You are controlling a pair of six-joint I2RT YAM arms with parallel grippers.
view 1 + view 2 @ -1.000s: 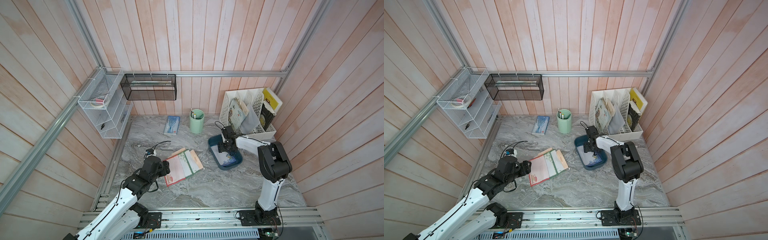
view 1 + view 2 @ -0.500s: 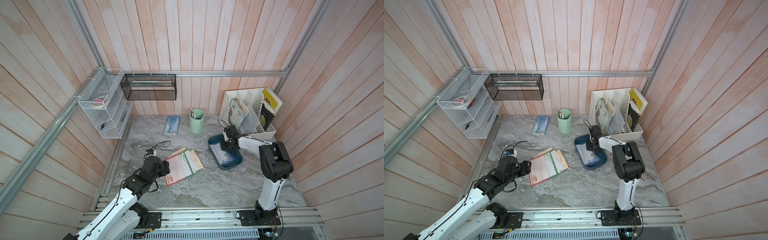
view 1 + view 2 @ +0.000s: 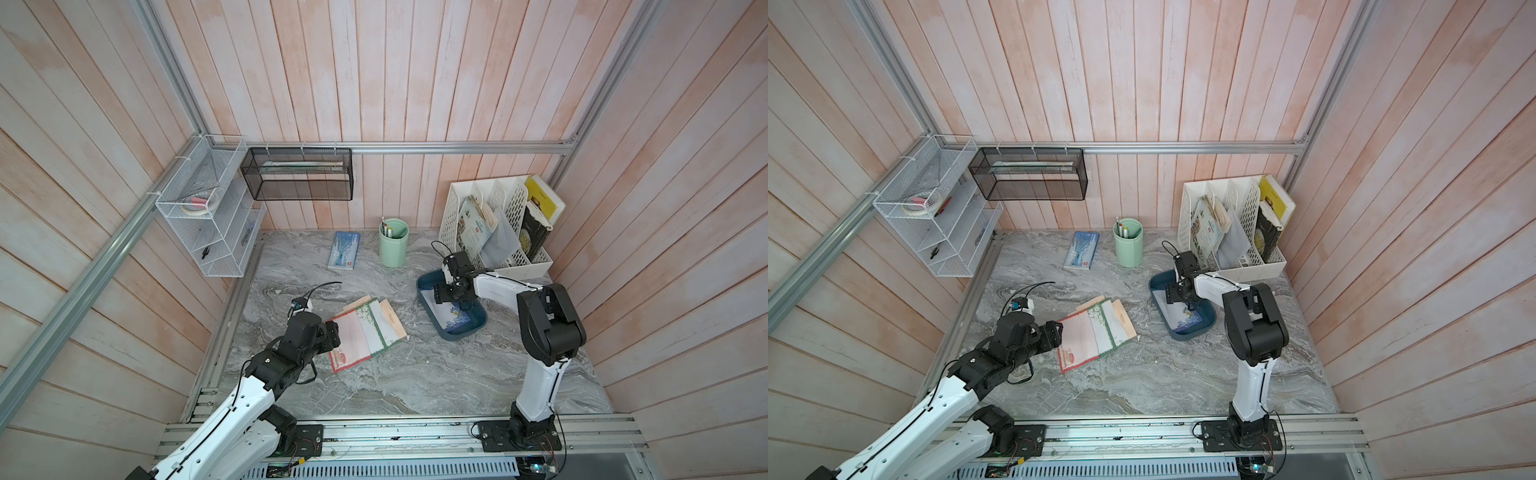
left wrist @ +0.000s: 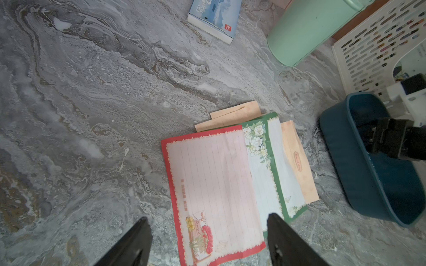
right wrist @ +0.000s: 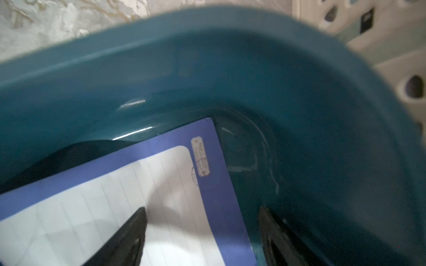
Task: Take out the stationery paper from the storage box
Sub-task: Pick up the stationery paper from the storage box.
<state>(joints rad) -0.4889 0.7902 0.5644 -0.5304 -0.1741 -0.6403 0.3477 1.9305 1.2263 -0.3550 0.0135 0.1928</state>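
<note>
The storage box (image 3: 457, 334) (image 3: 1187, 336) is a teal tub on the marble, right of centre. One sheet of stationery paper (image 3: 451, 318) (image 5: 115, 195), white with a blue border, lies flat in it. My right gripper (image 3: 446, 297) (image 5: 202, 209) reaches down into the box and is open. It straddles the sheet's edge, one finger over the paper and one over bare box floor. More stationery paper (image 3: 365, 332) (image 4: 214, 179), red-bordered, green-bordered and tan, lies fanned on the table. My left gripper (image 3: 334, 336) (image 4: 208, 217) hovers open at that pile's near end, holding nothing.
A mint-green pen cup (image 3: 392, 243) and a blue-and-white packet (image 3: 344, 250) stand at the back. The white file organiser (image 3: 498, 224) sits right behind the box. A white wire shelf (image 3: 208, 216) and a black mesh basket (image 3: 297, 174) hang on the walls.
My right gripper has shifted slightly inside the box, and the blue-bordered sheet still lies there. The left arm and the pile on the table have not moved.
</note>
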